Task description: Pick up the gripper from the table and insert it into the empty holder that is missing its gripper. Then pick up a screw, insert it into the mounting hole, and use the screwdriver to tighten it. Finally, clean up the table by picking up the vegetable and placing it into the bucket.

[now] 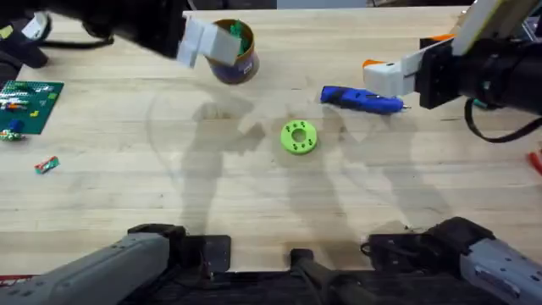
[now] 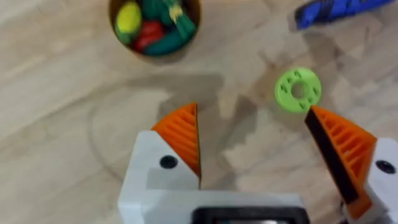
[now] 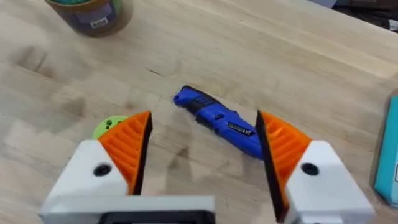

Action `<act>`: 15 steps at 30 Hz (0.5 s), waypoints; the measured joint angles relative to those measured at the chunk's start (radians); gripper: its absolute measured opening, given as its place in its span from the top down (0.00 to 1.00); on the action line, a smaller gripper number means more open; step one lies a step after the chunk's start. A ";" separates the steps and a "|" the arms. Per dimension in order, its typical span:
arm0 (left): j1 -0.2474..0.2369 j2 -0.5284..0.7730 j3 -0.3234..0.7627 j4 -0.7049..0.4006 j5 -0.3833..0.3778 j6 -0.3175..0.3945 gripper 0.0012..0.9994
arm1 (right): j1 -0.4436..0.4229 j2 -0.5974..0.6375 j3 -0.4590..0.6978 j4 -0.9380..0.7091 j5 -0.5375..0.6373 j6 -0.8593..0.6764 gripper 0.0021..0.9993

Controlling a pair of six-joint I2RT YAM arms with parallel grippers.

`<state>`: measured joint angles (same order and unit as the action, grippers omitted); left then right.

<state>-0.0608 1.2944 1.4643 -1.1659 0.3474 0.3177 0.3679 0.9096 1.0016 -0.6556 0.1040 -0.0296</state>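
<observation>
The bucket (image 1: 234, 52) stands at the back of the table and holds the dark green vegetable (image 2: 164, 43) beside red and yellow toy pieces. My left gripper (image 1: 196, 41) hovers open just left of the bucket, its orange pads (image 2: 181, 134) wide apart with nothing between them (image 2: 255, 146). The blue screwdriver (image 1: 360, 99) lies flat right of centre. Above its right end my right gripper (image 1: 378, 74) is open and empty, and the screwdriver (image 3: 219, 121) lies beyond its fingertips (image 3: 202, 146). The loose gripper part, its holder and the screw are out of view.
A lime-green ring (image 1: 299, 137) with small holes lies mid-table. A green board (image 1: 27, 105) with small parts sits at the left edge, a small red-and-green piece (image 1: 47, 164) in front of it. A blue-edged object (image 3: 388, 155) is at the right.
</observation>
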 joint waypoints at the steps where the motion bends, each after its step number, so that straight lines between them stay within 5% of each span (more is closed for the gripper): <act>1: 0.000 -0.007 0.000 -0.025 0.000 0.001 0.01 | 0.000 0.000 0.000 -0.002 0.000 0.000 0.04; 15: 0.000 -0.046 0.000 -0.058 0.000 0.008 0.01 | 0.000 -0.001 0.000 -0.011 0.000 0.000 0.04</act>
<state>-0.0608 1.2484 1.4639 -1.2236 0.3473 0.3260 0.3679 0.9089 1.0016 -0.6662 0.1040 -0.0296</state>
